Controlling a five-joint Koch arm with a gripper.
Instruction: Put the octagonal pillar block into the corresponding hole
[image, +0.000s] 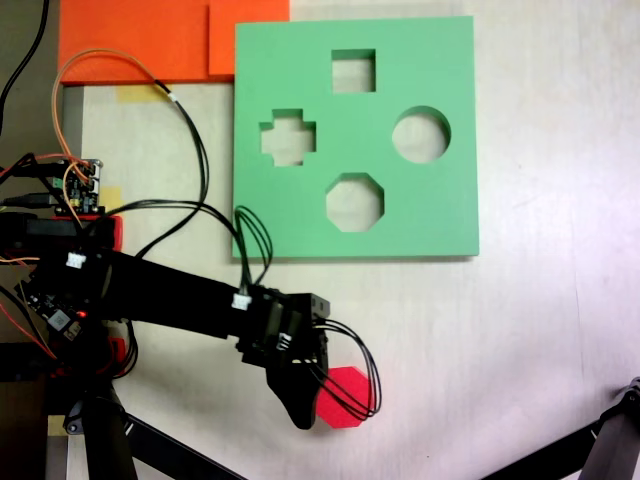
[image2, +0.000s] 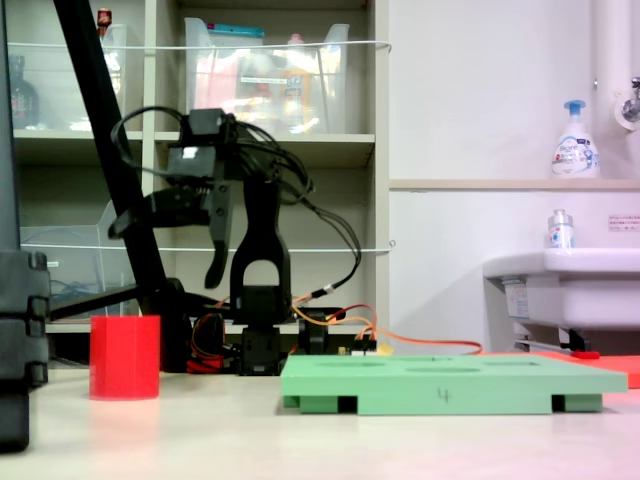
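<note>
The red octagonal pillar block (image: 350, 398) stands on the pale table near the first exterior view's bottom edge, its left part covered by my gripper (image: 305, 388). In the second exterior view the block (image2: 124, 357) stands at the left, and the gripper (image2: 163, 257) hangs open above it, clear of its top, jaws spread wide. The green foam board (image: 440, 215) lies flat beyond, with the eight-sided hole (image: 354, 202) near its front edge. The board (image2: 450, 384) shows edge-on in the second exterior view.
The board also has a square cutout (image: 353, 70), a cross cutout (image: 288, 137) and a round cutout (image: 420, 135). Orange foam sheets (image: 140, 40) lie at the back left. Loose wires (image: 185, 120) and black tripod legs (image: 150, 445) are close by. A sink (image2: 570, 285) stands at the right.
</note>
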